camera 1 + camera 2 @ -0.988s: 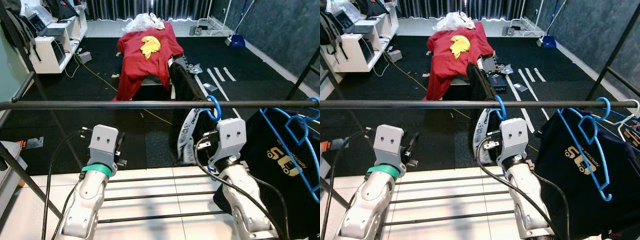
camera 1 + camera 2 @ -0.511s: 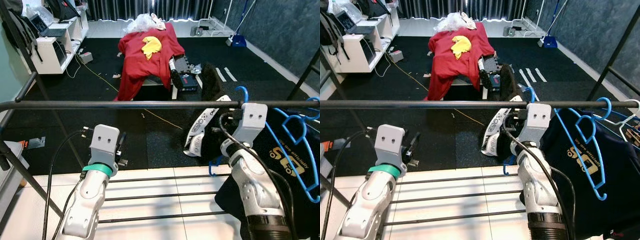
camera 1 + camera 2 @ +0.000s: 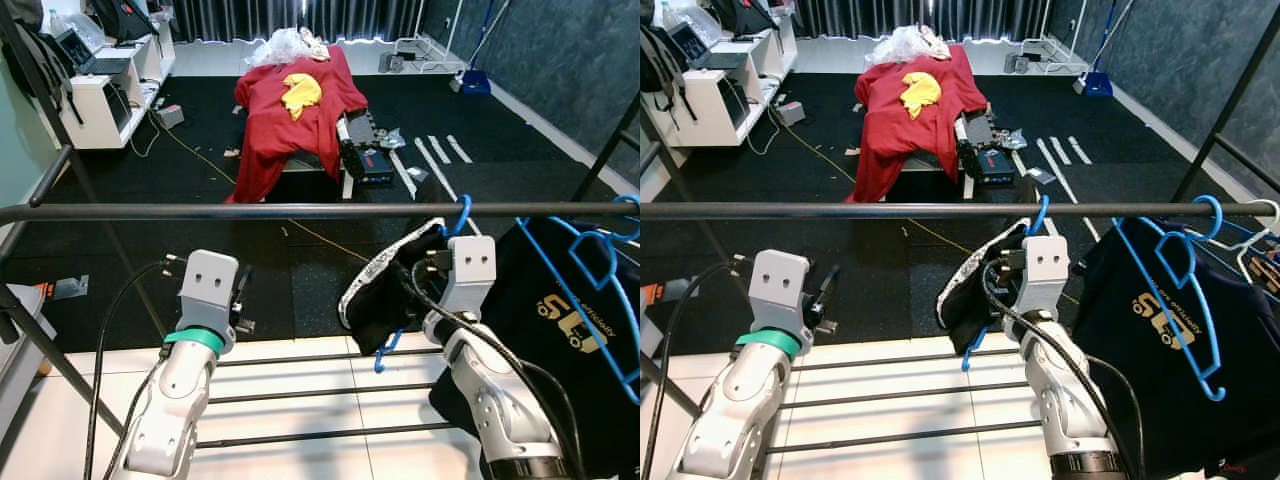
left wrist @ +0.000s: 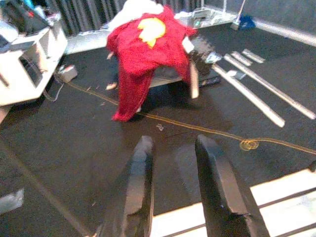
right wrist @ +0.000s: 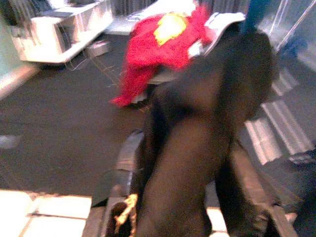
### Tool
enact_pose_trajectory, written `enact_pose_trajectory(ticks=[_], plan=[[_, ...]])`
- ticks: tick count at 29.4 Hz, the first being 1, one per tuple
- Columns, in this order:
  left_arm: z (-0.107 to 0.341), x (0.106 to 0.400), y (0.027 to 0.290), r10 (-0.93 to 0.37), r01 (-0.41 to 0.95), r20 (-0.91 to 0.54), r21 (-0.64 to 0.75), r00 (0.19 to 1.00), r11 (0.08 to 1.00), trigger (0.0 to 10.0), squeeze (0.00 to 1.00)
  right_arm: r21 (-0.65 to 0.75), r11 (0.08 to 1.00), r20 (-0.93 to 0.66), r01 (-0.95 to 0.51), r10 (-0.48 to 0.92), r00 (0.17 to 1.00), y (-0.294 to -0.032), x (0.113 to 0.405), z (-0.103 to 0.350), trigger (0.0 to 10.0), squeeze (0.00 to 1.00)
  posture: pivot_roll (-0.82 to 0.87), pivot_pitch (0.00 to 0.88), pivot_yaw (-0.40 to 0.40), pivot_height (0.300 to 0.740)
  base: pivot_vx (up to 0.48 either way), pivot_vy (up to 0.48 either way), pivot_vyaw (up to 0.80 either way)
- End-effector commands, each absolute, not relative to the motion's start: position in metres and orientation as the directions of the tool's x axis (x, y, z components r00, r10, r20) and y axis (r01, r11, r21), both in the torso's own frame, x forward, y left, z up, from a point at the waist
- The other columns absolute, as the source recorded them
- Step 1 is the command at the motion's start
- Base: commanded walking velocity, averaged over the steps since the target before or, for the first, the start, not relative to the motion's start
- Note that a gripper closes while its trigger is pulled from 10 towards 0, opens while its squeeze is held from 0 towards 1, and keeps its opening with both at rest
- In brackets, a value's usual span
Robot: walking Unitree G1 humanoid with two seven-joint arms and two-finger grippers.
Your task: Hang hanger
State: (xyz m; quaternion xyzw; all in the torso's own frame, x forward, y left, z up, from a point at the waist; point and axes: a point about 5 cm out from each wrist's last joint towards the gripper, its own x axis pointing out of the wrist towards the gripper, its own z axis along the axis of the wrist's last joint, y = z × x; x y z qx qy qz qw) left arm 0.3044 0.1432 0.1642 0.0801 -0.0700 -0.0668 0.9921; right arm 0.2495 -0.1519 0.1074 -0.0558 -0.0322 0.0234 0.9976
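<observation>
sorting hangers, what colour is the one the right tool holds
Blue plastic hanger, clearest in right eye view.

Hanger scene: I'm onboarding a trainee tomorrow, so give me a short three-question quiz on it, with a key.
1. True or false: the hook of the blue hanger in the right gripper already rests over the black rail.
2. What does that hanger carry? A) a red shirt B) a dark garment C) nothing
3. Fill in: the left gripper holds ____.

Key:
1. True. The hook is at rail height, and it already curves over the rail.
2. B. A second black shirt already hangs on another blue hanger further right.
3. Nothing; its fingers are apart over dark floor.
</observation>
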Motion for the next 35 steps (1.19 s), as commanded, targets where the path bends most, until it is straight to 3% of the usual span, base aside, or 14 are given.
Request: enact_pose_trajectory(ticks=[1, 4, 8, 14, 18, 19, 23, 24, 27, 28, 32, 35], plan=[[0.161, 0.304, 0.138, -0.177, 0.158, 0.11, 0.162, 0.978, 0.974, 10.0, 0.0, -0.169, 0.985, 0.055, -0.037, 0.047, 0.997, -0.149, 0.242, 0.101, 10.0, 0.0, -0.21, 0.108, 0.047, 0.74, 0.0, 0.0, 0.0], [0.16, 0.303, 0.137, -0.186, 0.167, 0.107, 0.166, 0.977, 0.972, 10.0, 0.0, -0.193, 0.975, 0.011, -0.11, 0.114, 0.993, -0.147, 0.223, 0.089, 10.0, 0.0, -0.21, 0.112, 0.052, 0.74, 0.0, 0.0, 0.0], [0.161, 0.304, 0.139, -0.19, 0.17, 0.104, 0.171, 0.976, 0.97, 10.0, 0.0, -0.227, 0.972, -0.015, -0.062, 0.06, 0.998, -0.17, 0.197, 0.08, 10.0, 0.0, -0.22, 0.127, 0.059, 0.74, 0.0, 0.0, 0.0], [0.157, 0.303, 0.137, -0.2, 0.182, 0.092, 0.17, 0.975, 0.968, 10.0, 0.0, -0.264, 0.964, -0.102, -0.028, 0.001, 0.995, -0.181, 0.185, 0.05, 10.0, 0.0, -0.23, 0.129, 0.061, 0.74, 0.0, 0.0, 0.0], [0.146, 0.303, 0.134, -0.214, 0.202, 0.056, 0.173, 0.975, 0.964, 10.0, 0.0, -0.276, 0.959, -0.243, -0.067, -0.002, 0.97, -0.184, 0.18, 0.011, 10.0, 0.0, -0.24, 0.131, 0.063, 0.74, 0.0, 0.0, 0.0], [0.127, 0.301, 0.136, -0.219, 0.216, -0.005, 0.183, 0.976, 0.959, 10.0, 0.0, -0.269, 0.961, -0.321, -0.058, -0.032, 0.947, -0.187, 0.181, -0.008, 10.0, 0.0, -0.24, 0.131, 0.063, 0.74, 0.0, 0.0, 0.0], [0.099, 0.297, 0.143, -0.191, 0.207, -0.101, 0.194, 0.976, 0.959, 10.0, 0.0, -0.268, 0.962, -0.375, -0.042, -0.064, 0.925, -0.189, 0.185, -0.02, 10.0, 0.0, -0.24, 0.128, 0.062, 0.74, 0.0, 0.0, 0.0], [0.056, 0.287, 0.153, -0.151, 0.214, -0.268, 0.225, 0.952, 0.95, 10.0, 0.0, -0.251, 0.967, -0.4, -0.033, -0.073, 0.914, -0.187, 0.193, -0.025, 10.0, 0.0, -0.23, 0.121, 0.058, 0.74, 0.0, 0.0, 0.0], [0.04, 0.282, 0.157, -0.133, 0.219, -0.327, 0.242, 0.936, 0.945, 10.0, 0.0, -0.243, 0.97, -0.405, -0.033, -0.071, 0.911, -0.185, 0.196, -0.026, 10.0, 0.0, -0.23, 0.121, 0.058, 0.74, 0.0, 0.0, 0.0], [0.018, 0.272, 0.163, -0.101, 0.211, -0.423, 0.223, 0.901, 0.952, 10.0, 0.0, -0.23, 0.972, -0.426, -0.045, -0.059, 0.903, -0.182, 0.199, -0.03, 10.0, 0.0, -0.24, 0.121, 0.056, 0.74, 0.0, 0.0, 0.0], [-0.011, 0.256, 0.171, -0.05, 0.188, -0.547, 0.2, 0.835, 0.962, 10.0, 0.0, -0.224, 0.972, -0.475, -0.07, -0.046, 0.879, -0.178, 0.2, -0.039, 10.0, 0.0, -0.24, 0.115, 0.051, 0.74, 0.0, 0.0, 0.0], [-0.045, 0.225, 0.181, 0.009, 0.176, -0.693, 0.196, 0.721, 0.965, 10.0, 0.0, -0.248, 0.966, -0.541, -0.066, -0.082, 0.837, -0.183, 0.195, -0.052, 10.0, 0.0, -0.24, 0.107, 0.044, 0.74, 0.0, 0.0, 0.0]])
